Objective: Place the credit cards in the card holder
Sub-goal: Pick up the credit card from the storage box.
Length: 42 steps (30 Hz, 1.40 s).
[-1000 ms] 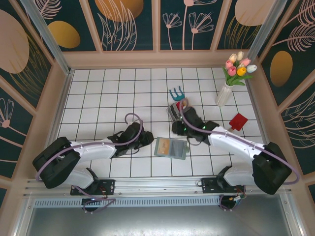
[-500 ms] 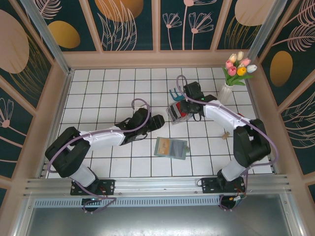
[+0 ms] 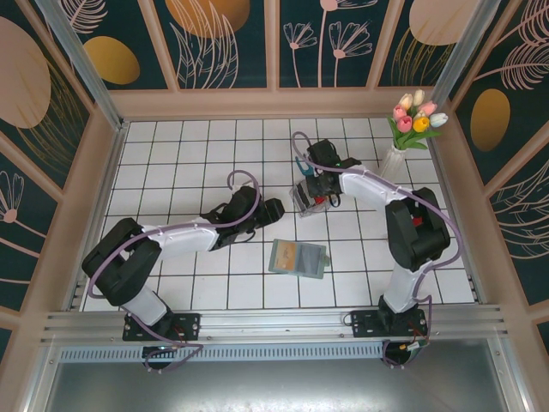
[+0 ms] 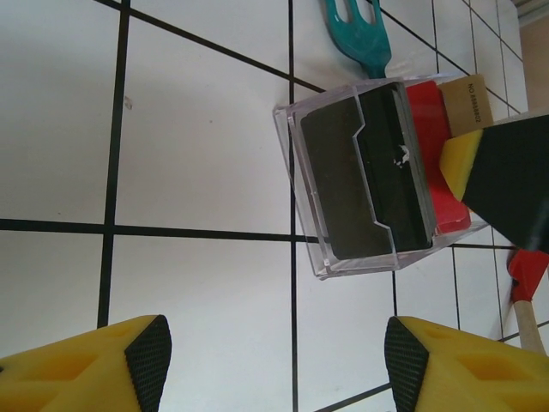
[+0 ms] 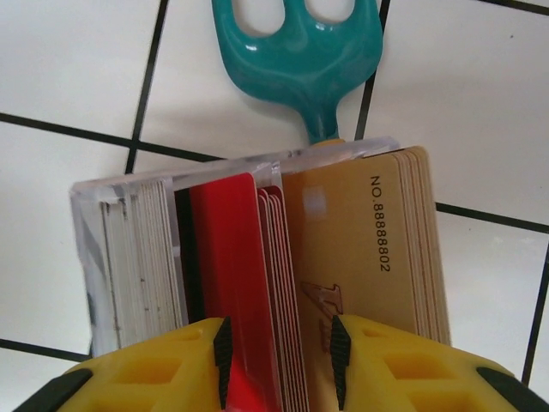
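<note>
Left gripper (image 4: 274, 356) is spread, bottom of frame. Right gripper (image 5: 280, 365) straddles red cards (image 5: 225, 257), lower centre; pinching or not, cannot tell.

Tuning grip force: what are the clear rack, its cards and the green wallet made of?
Rack: clear rigid plastic, likely acrylic; glossy, see-through walls. Cards: thin stiff plastic, smooth, crisp stacked edges. Wallet: matte, soft-looking, maybe faux leather; too small to tell.
</note>
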Available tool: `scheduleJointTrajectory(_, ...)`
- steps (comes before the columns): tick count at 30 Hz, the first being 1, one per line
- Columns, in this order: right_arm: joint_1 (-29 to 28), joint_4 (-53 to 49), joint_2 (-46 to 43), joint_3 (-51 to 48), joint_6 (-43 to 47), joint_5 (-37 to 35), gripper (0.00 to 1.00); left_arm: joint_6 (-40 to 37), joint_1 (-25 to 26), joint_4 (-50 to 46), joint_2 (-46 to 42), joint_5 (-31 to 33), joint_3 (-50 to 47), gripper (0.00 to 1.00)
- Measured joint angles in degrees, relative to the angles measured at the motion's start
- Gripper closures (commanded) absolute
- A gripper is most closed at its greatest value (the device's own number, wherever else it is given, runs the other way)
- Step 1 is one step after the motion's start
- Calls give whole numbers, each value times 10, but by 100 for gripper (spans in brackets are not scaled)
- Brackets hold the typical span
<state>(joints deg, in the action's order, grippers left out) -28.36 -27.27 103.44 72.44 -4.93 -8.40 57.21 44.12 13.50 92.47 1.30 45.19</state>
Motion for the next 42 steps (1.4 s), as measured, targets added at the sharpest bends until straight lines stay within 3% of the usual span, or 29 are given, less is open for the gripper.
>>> scheduleJointTrajectory(5, -18, -4, 13, 9, 6, -57, 64, 0, 0, 0, 5, -8, 3, 31)
scheduleJointTrajectory(14, -37, -4, 14, 9, 19, -115, 80, 0, 0, 0, 8, -11, 9, 31)
scheduleJointTrajectory(42, -37, -11, -21, 9, 27, -113, 100, 0, 0, 0, 8, -23, 9, 31)
